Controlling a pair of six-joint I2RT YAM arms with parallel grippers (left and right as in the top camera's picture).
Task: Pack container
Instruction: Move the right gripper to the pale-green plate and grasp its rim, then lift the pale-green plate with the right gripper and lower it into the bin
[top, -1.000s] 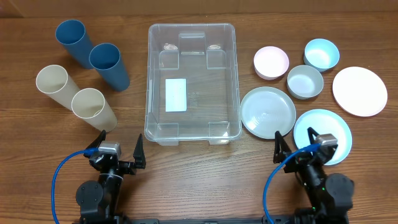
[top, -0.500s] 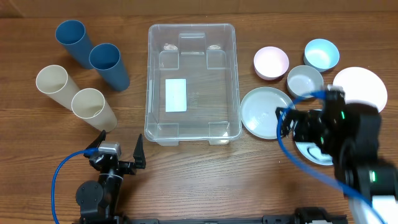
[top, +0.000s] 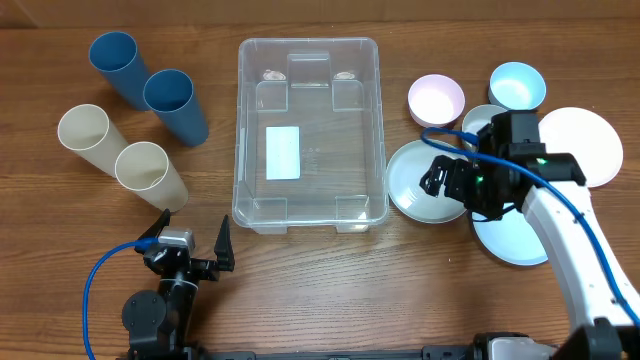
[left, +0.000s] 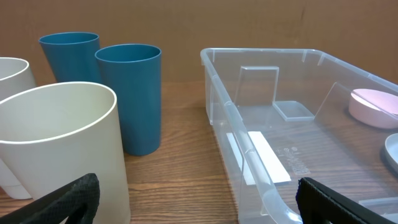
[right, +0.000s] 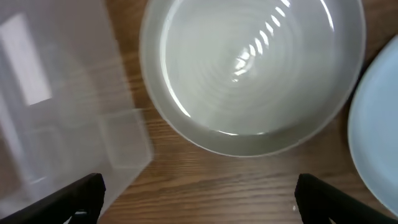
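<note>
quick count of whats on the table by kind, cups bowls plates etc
cups: 4
bowls: 3
plates: 3
container: 1
total: 11

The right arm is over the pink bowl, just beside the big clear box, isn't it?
Not the pink bowl. The right gripper is over the pale green plate, which lies just beside the big clear box. The right wrist view looks straight down on that plate; the pink bowl sits farther back.
</note>
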